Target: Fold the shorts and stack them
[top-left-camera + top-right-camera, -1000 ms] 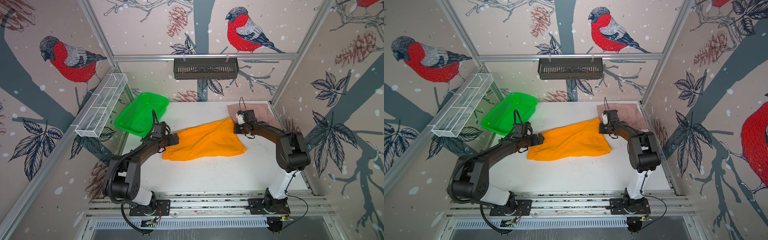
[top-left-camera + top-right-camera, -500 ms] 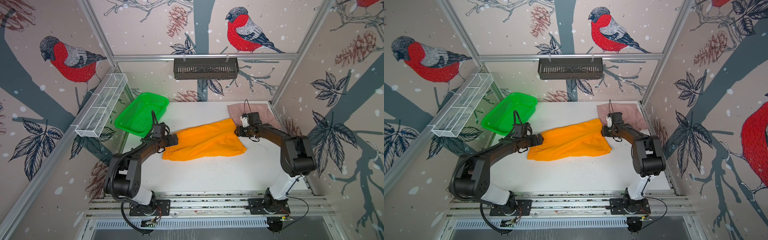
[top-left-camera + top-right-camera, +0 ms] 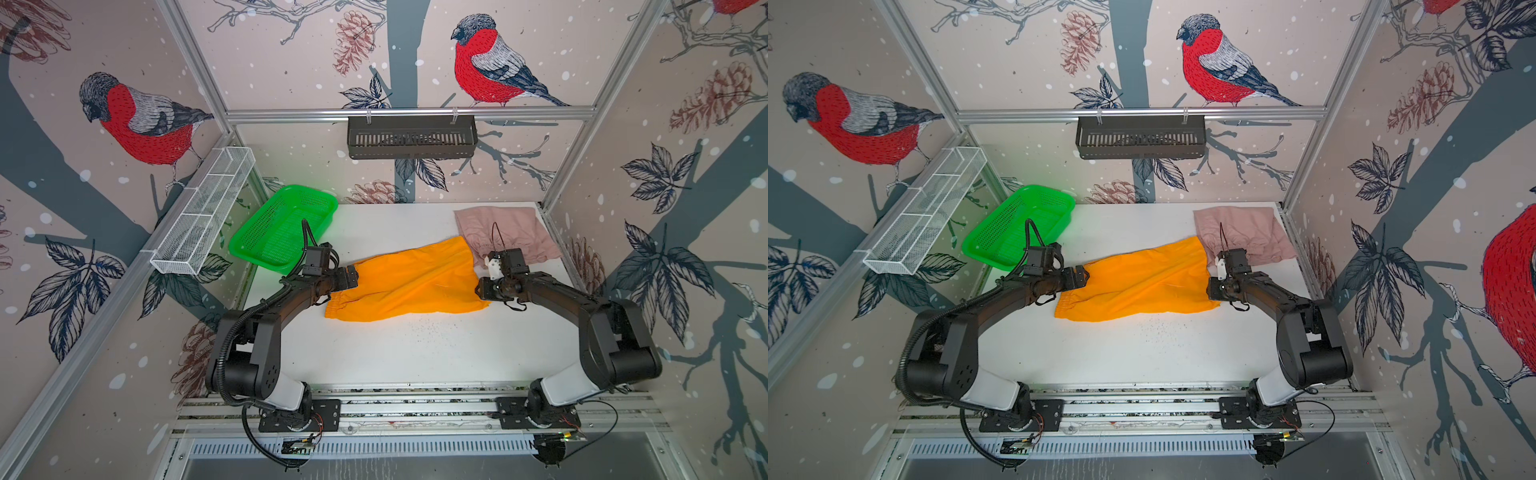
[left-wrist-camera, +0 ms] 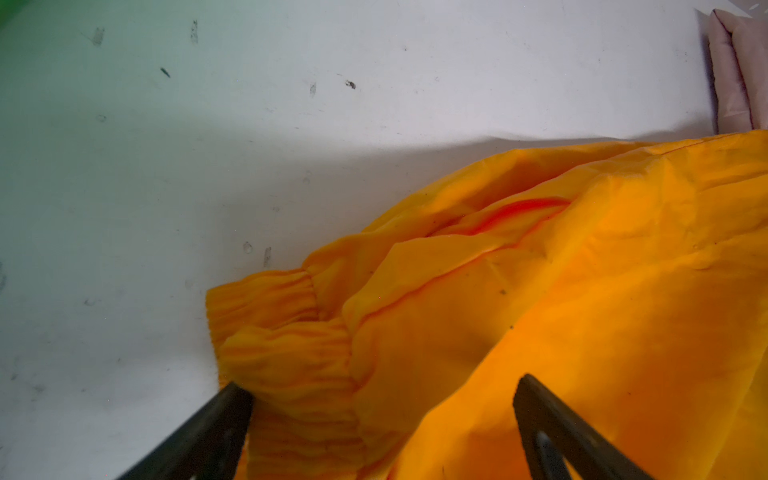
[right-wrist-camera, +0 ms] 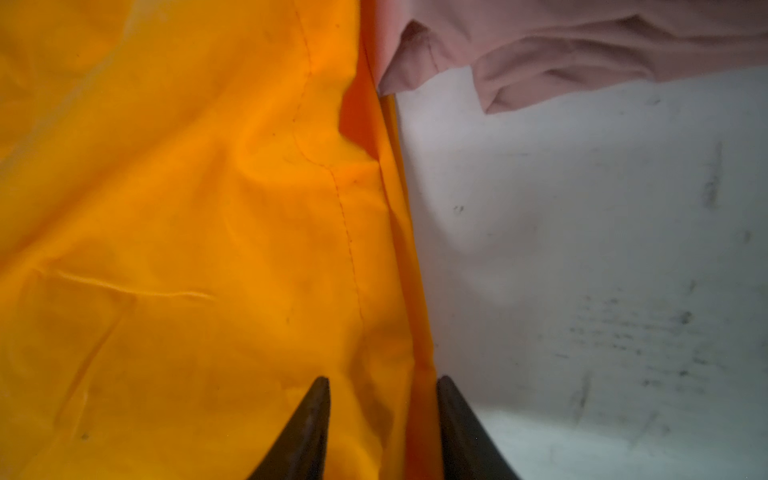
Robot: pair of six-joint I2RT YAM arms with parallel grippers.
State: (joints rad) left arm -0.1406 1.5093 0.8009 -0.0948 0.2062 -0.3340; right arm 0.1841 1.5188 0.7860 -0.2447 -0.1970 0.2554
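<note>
While the orange shorts [image 3: 407, 282] lie spread across the middle of the white worktop [image 3: 415, 357], gathered waistband toward the left arm and leg hems toward the right arm, the pink shorts [image 3: 511, 232] rest as a compact bundle at the far right corner, where the far corner of the orange hem touches them. Left tool [image 4: 382, 388]: jaws spread wide, straddling the waistband end, one finger [image 4: 232, 411] at the fabric's edge. Right tool [image 5: 383, 384]: jaws narrowly parted, the stitched hem edge lying in the gap; contact with the cloth cannot be told. Green basket [image 3: 291, 195]: far left corner, apart from both garments.
</note>
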